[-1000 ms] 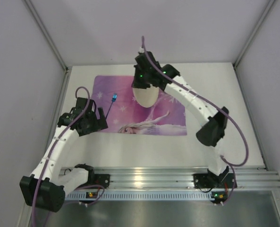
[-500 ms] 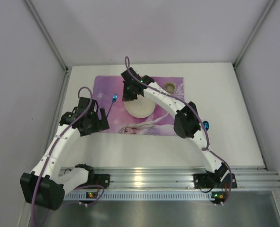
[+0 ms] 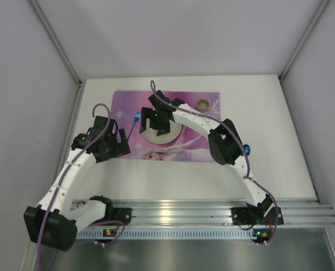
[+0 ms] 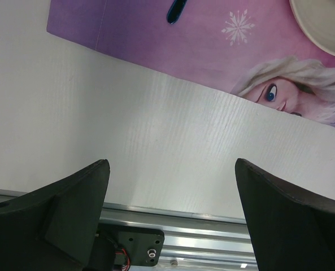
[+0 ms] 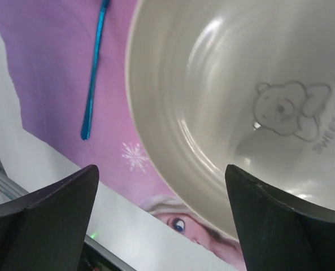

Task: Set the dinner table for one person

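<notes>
Operator: On the large flat matte white dinner table (image 3: 269,113), where does everything sit?

Spotter: Your purple printed cartoon placemat (image 3: 125,104) lies flat on its far left part. Bare white tabletop shows along the mat's near side and to its right. A cream round dish (image 5: 229,84) with a bear drawn inside rests on the middle of the mat. A thin blue utensil (image 5: 94,73) lies on the mat just left of the dish, apart from its rim. At the mat's far right corner you have a small tan round cup (image 3: 203,104).

Operator: And my right gripper?

Spotter: Your right gripper (image 5: 161,169) hangs over the left part of the dish, its jaws spread wide with nothing between them. In the wrist view the dish's rim runs across the gap. I cannot tell whether either finger touches the dish.

Operator: The left one?

Spotter: Your left gripper (image 4: 172,165) sits over bare tabletop by the mat's near left edge, its jaws likewise wide apart and empty.

Operator: Anything else?

Spotter: You have a small blue object (image 3: 246,149) on the table right of the mat, beside your right arm's elbow. It is partly hidden, so I cannot say what it is.
</notes>
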{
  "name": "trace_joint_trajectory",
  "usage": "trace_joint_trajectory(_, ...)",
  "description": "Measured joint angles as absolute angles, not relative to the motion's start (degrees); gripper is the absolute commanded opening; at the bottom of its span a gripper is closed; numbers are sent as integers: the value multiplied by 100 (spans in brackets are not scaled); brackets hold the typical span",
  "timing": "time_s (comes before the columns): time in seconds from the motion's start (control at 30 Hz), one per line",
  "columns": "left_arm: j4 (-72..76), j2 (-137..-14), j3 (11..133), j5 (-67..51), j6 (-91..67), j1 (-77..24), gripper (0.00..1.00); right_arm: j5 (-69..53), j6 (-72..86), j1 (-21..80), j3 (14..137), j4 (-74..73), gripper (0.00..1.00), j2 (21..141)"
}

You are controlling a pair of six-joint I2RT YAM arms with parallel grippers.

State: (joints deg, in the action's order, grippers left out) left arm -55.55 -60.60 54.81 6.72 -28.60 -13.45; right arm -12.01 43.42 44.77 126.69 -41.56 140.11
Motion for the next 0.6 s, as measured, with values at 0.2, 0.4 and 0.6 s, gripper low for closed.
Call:
trace_joint_trajectory(0.2,-5555,-5990,5481,714,-2867,-1345,98,-760,3972,4132,10881,-4219,100,12344)
trace_joint_trajectory(0.4,-5555,-5824,5474,764,-2888,-1343,98,-349,3601,2220,8431,-4106,100,8908)
trace_joint_trajectory(0.6,-5551,-5636,5463,823,-2895,-1345,98,36,3015,239,6403,-4550,72,8350)
